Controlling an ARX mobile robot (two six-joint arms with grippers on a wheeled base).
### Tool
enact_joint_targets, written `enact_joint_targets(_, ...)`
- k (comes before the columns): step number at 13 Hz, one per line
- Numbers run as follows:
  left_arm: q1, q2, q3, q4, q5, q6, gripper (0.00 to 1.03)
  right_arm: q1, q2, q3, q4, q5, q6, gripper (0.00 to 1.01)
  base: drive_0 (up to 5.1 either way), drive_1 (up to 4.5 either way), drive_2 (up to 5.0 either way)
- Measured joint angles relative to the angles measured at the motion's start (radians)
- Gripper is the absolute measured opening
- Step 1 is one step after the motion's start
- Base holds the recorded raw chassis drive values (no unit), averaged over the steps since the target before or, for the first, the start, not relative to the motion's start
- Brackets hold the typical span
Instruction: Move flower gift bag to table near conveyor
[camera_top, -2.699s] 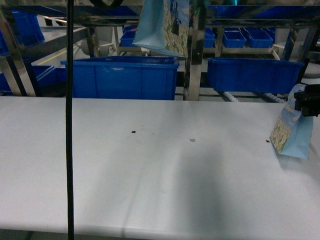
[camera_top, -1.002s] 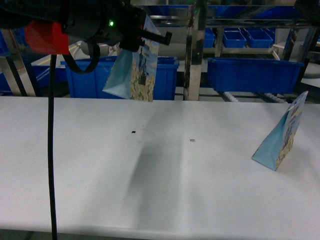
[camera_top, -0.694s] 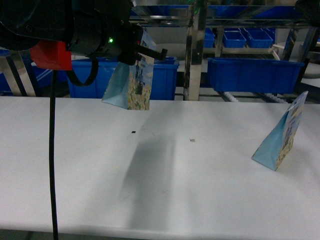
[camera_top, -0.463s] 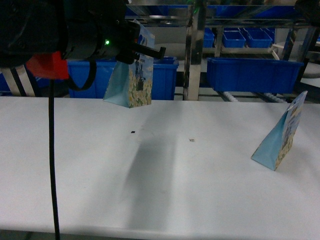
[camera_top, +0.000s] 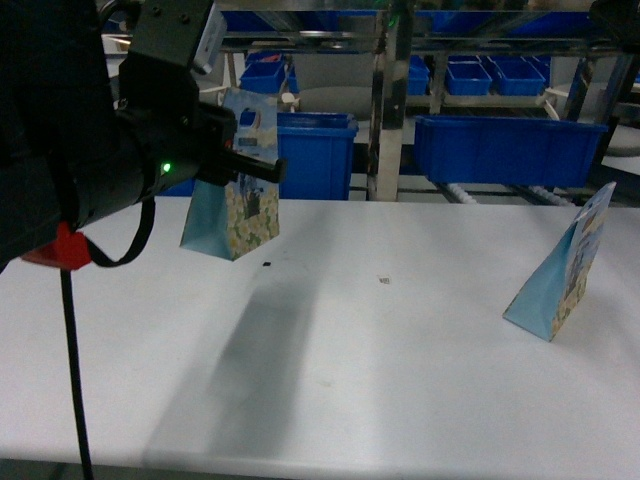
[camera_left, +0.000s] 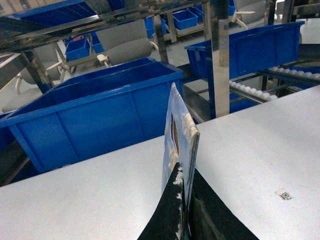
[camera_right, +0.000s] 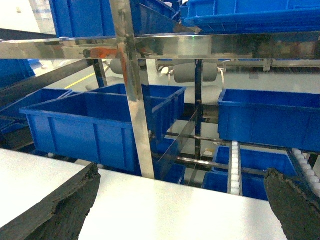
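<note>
A light-blue flower gift bag (camera_top: 232, 205) hangs over the left part of the white table (camera_top: 380, 380), its bottom low above the surface. My left gripper (camera_top: 252, 165) is shut on the bag's top edge. In the left wrist view the bag (camera_left: 179, 135) stands edge-on, pinched between the black fingers (camera_left: 170, 212) of the left gripper (camera_left: 185, 200). A second flower gift bag (camera_top: 562, 272) rests on the table at the right. My right gripper (camera_right: 182, 172) is open and holds nothing, facing the steel conveyor (camera_right: 132, 75) from over the table (camera_right: 150, 210).
The conveyor (camera_top: 388, 100) stands right behind the table's far edge, with white rollers (camera_left: 252, 90) in its lanes. Blue bins (camera_top: 510, 148) sit on it, one large bin (camera_left: 95, 117) just behind the held bag. A black cable (camera_top: 72, 380) hangs at the left.
The left arm has come down and toward the left front with the bag, from rack height to low over the table. The bag at the right was in the right gripper and now stands released, a little farther left.
</note>
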Motion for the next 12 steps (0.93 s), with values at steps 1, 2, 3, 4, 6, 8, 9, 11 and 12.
enact_joint_targets(1,0.018,0.027,-0.019,0.019,0.004,-0.003,0.02,0.000,0.000,0.000,0.000,0.000,0.000,0.98,0.0,0.00,0.0)
enact_joint_targets(2,0.029,0.043,-0.019,-0.014,0.001,-0.017,0.02,0.000,0.000,0.000,0.002,0.000,0.000,0.98,0.0,0.00,0.0)
enact_joint_targets(3,0.034,0.053,-0.020,-0.014,0.000,-0.024,0.02,0.000,0.000,0.000,-0.002,0.000,0.000,0.98,0.0,0.00,0.0)
enact_joint_targets(4,0.034,0.052,-0.020,-0.006,0.001,-0.027,0.02,0.000,0.000,0.000,0.000,0.000,0.000,0.98,0.0,0.00,0.0)
enact_joint_targets(6,0.033,0.052,-0.020,-0.008,0.001,-0.028,0.02,0.000,0.000,0.000,0.000,0.000,0.000,0.98,0.0,0.00,0.0)
enact_joint_targets(8,0.031,0.052,-0.020,-0.007,0.001,-0.028,0.02,0.000,0.000,0.000,0.001,0.000,0.000,0.98,0.0,0.00,0.0)
enact_joint_targets(9,0.022,0.077,0.004,0.026,0.022,-0.049,0.02,0.000,0.000,0.000,0.000,0.000,0.000,0.98,0.0,0.00,0.0)
enact_joint_targets(11,-0.008,0.291,0.301,-0.020,0.085,-0.136,0.02,0.000,0.000,0.000,0.003,-0.001,0.000,0.98,0.0,0.00,0.0)
enact_joint_targets(12,-0.019,0.360,0.394,-0.055,0.121,-0.161,0.02,0.000,0.000,0.000,-0.003,0.000,0.000,0.98,0.0,0.00,0.0)
